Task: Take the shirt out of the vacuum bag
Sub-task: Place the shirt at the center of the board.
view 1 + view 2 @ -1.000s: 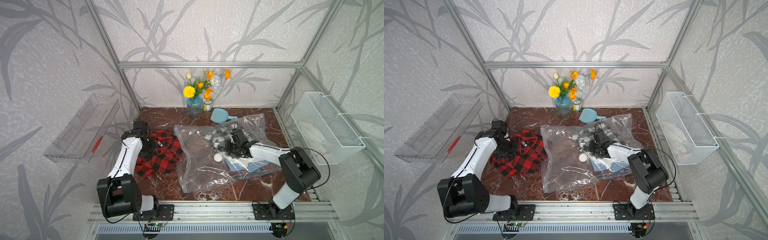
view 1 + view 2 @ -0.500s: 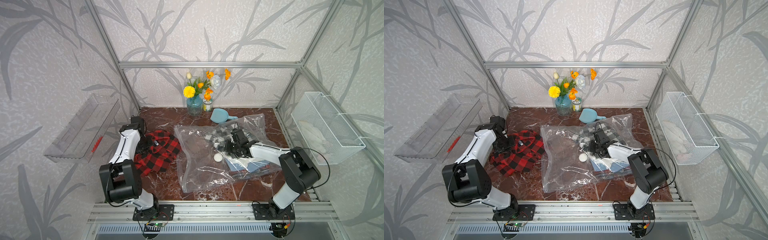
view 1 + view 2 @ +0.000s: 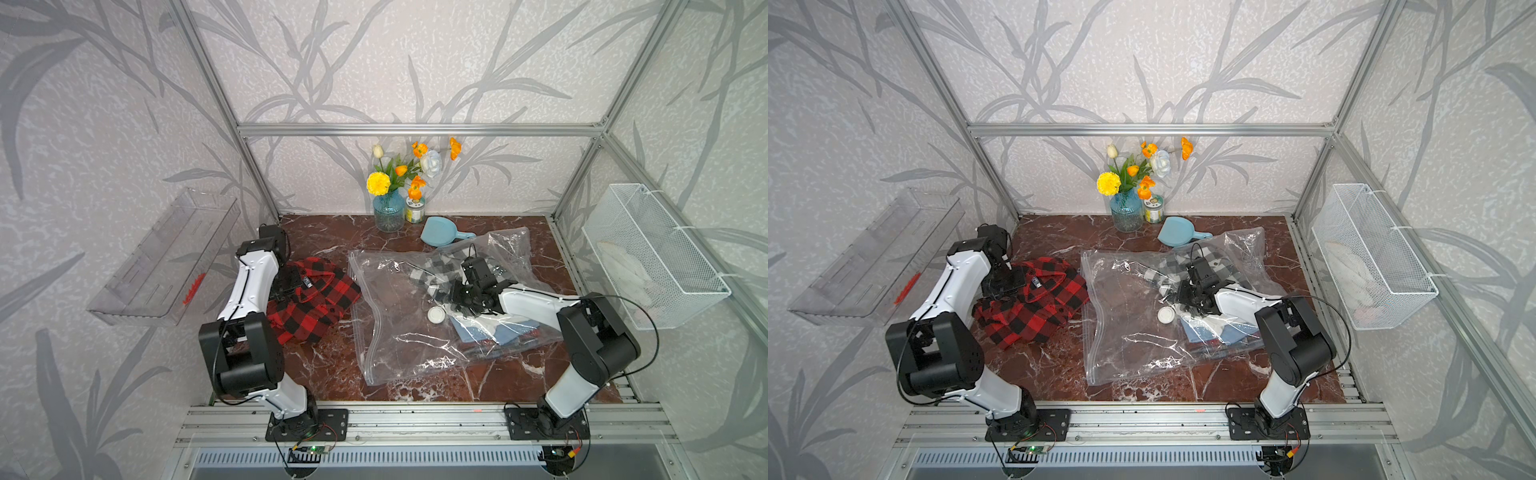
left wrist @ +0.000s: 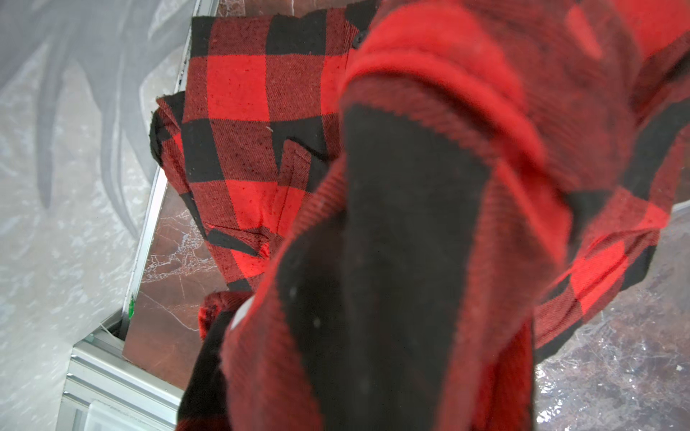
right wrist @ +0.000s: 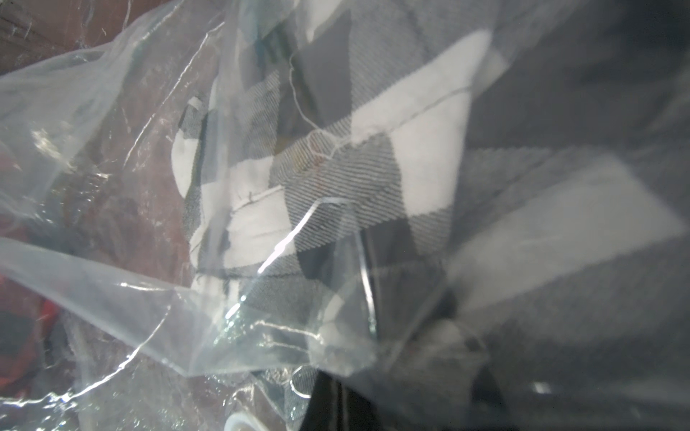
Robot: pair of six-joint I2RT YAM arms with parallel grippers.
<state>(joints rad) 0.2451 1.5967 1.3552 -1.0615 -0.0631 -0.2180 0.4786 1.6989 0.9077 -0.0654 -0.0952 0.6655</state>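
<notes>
Two checked garments show, and only one is out. The red-black shirt [image 3: 316, 301] lies crumpled on the table [image 3: 332, 376], just beside the open edge of the vacuum bag [image 3: 399, 345] and fully clear of the plastic. A grey-white checked cloth [image 3: 434, 270] and something blue [image 3: 492, 334] sit inside the bag.

My left end effector [image 3: 291, 282] is down on the shirt near its collar. The left wrist view is filled with flannel [image 4: 261, 112] draped close over the lens, so I cannot tell how far the jaws are parted or whether they have cloth.

My right end effector [image 3: 457, 298] is fully closed and presses on the bag's top face beside the round white valve cap [image 3: 436, 316]. The right wrist view shows mostly film [image 5: 112, 283] over grey check [image 5: 373, 156]. I cannot tell whether any film is pinched.

Handling, my guess: the shirt is light, soft and limp, so it will sag and trail, not lift flat. It is best taken at a thick fold or the collar, not a single layer. The bag film is thin, slick and crinkly and would slide unless pinned. Its edge is the place to hold it, away from the valve.
</notes>
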